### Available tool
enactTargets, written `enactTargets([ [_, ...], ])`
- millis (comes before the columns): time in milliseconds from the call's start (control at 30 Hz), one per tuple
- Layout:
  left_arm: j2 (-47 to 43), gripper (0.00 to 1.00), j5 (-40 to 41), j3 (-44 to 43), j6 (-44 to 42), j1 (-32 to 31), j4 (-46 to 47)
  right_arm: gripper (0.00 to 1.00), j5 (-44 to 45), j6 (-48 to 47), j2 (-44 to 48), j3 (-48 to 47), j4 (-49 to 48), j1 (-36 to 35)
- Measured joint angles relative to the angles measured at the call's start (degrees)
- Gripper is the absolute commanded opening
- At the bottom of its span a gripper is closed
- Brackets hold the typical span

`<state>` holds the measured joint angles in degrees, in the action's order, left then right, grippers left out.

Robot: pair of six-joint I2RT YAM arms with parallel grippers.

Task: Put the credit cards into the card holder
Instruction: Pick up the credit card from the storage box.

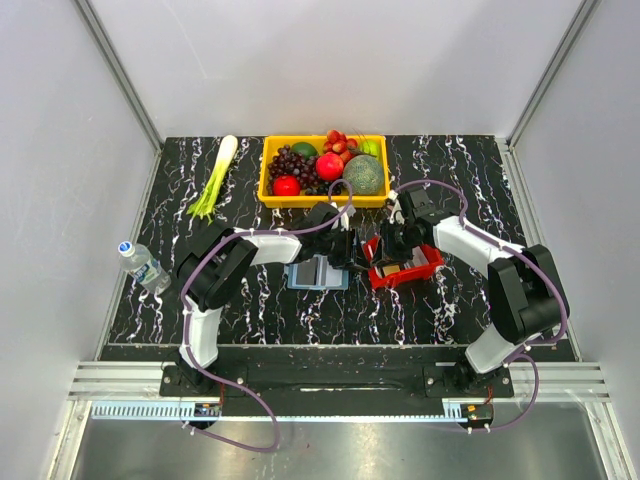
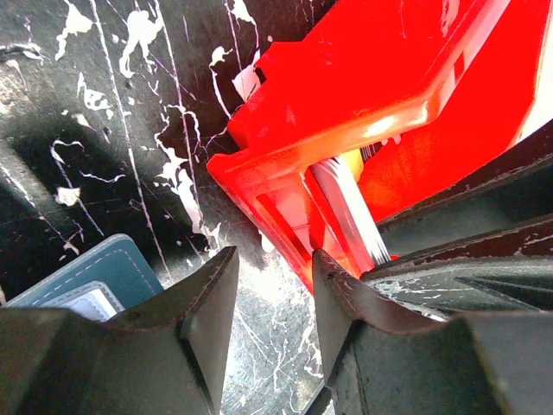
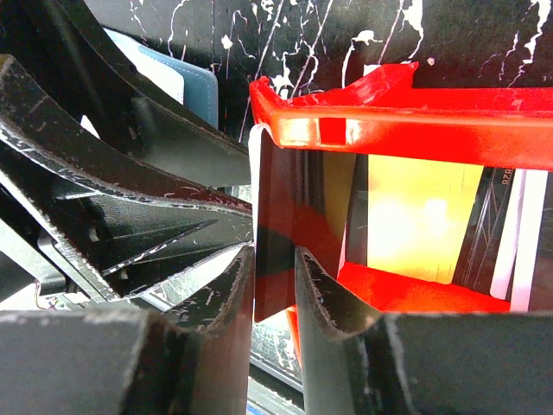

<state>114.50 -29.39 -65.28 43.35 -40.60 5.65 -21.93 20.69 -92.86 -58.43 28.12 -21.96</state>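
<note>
**Credit cards point(image 3: 406, 207) of thin plastic sit in the red open-topped plastic tray point(image 3: 449, 130); flat blue card holder point(image 1: 318, 272) not visibly filled**

From above, the card holder lies opened flat on the black, white-veined table point(image 1: 450, 180), just left of the red tray. The two are near each other but apart. Both arms reach in over the gap between them: the left gripper point(image 1: 352, 252) is at the tray's left end and the right gripper point(image 1: 392, 250) is over the tray itself. A yellow bin of fruit point(image 1: 324, 200) stands behind them.

The left wrist view shows the left gripper's jaws spread, with the tray's corner and bare table between them. One finger point(image 2: 341, 294) rests against the tray's corner, which I judge to be steadying it. A pale card edge point(image 2: 350, 216) stands inside the tray, and a corner of the card holder shows at lower left. Something white lies inside the holder, but I cannot tell whether it is a pocket or a card.

In the right wrist view the right gripper has its jaws drawn narrow around a dark upright panel point(image 3: 281, 225) at the tray's end, probably a card. I cannot tell whether they already press on it. Yellow, dark and white credit cards stand further along in the tray.

My judgement is that the task is at an early or middle stage. One card is being taken, several are left to move, and none is clearly in the holder.
</note>
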Motion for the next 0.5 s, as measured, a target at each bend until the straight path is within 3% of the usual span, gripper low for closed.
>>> enactTargets([
  [300, 0.0, 0.43, 0.0, 0.0, 0.0, 0.0, 0.0, 0.26, -3.1, 0.6, 0.4, 1.1, -1.1, 2.1],
  [400, 0.0, 0.43, 0.0, -0.1, 0.0, 0.0, 0.0, 0.33, -4.0, 0.7, 0.4, 1.5, -1.7, 2.4],
  [500, 0.0, 0.43, 0.0, -0.2, 0.0, 0.0, 0.0, 0.32, -5.3, 1.0, 0.4, 1.7, -2.1, 2.5],
])
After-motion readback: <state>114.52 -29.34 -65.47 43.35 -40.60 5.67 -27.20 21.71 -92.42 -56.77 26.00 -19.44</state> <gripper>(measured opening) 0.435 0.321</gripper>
